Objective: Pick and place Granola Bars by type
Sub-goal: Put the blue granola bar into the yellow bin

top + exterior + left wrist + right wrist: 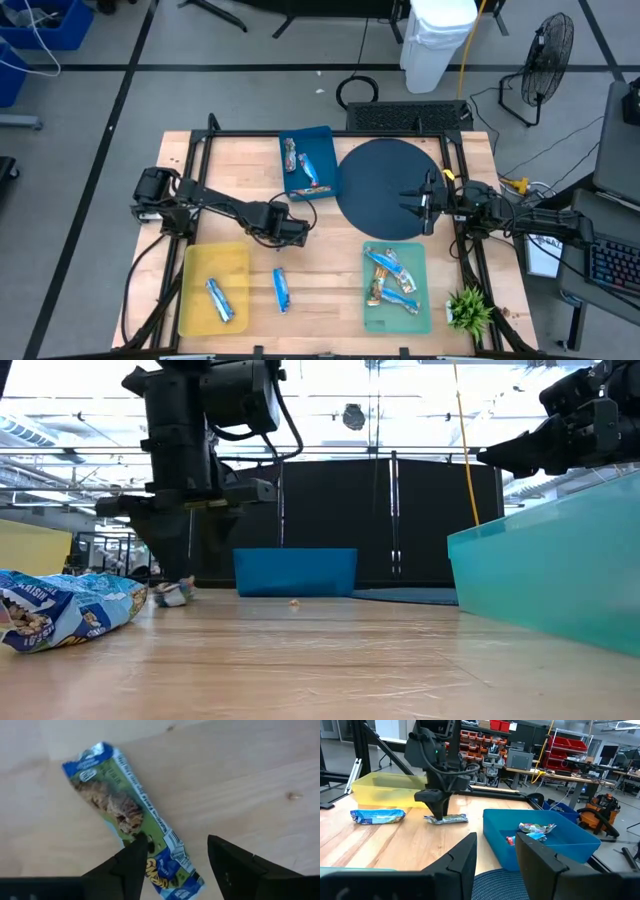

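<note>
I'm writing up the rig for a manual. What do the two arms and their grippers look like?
Both arms are black, built of slim links with blocky joint housings and black cables looped alongside. The left gripper and right gripper each carry two dark, flat, wedge-shaped fingers, matte, without visible markings. A small green light glows on the left arm's housing in the right wrist view.

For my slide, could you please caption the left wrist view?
Left gripper, open, above a granola bar lying on the wooden table.
</note>
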Tool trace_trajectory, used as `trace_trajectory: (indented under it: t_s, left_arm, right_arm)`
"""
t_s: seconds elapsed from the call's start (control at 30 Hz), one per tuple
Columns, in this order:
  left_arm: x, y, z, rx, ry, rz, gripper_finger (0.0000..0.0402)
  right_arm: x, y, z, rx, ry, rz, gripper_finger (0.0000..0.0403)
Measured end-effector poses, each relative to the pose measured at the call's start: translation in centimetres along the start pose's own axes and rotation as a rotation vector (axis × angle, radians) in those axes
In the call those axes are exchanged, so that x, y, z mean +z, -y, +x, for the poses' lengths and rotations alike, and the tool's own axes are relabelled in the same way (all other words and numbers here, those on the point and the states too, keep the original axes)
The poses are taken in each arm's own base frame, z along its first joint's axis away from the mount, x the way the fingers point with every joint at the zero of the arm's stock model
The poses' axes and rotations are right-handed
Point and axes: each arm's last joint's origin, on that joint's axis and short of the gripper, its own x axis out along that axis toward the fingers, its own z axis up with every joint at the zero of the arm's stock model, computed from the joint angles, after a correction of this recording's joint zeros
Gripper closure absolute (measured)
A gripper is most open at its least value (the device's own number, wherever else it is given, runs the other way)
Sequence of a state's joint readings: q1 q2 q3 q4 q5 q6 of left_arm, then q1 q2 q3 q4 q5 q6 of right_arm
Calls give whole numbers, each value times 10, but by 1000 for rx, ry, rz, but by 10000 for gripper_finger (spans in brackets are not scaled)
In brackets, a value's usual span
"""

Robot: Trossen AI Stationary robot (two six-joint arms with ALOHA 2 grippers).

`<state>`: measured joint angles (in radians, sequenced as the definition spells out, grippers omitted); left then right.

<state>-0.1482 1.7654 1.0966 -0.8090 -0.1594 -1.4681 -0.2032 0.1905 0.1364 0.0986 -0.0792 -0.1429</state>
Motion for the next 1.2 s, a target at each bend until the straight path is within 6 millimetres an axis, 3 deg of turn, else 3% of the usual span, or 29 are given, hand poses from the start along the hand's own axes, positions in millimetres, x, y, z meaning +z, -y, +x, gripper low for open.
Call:
trace_trajectory:
  t_s: [0.47, 0.83, 1.2]
  left_arm:
    - [-2, -6, 0, 62, -21, -77, 244]
    - [-4, -13, -1, 133, -136, -110, 245]
    - [-3, -18, -2, 181, -138, -96, 245]
  right_arm:
    - [0, 0, 0, 0, 0, 0, 277]
    - [0, 0, 0, 0, 0, 0, 277]
    - [0, 0, 0, 0, 0, 0, 277]
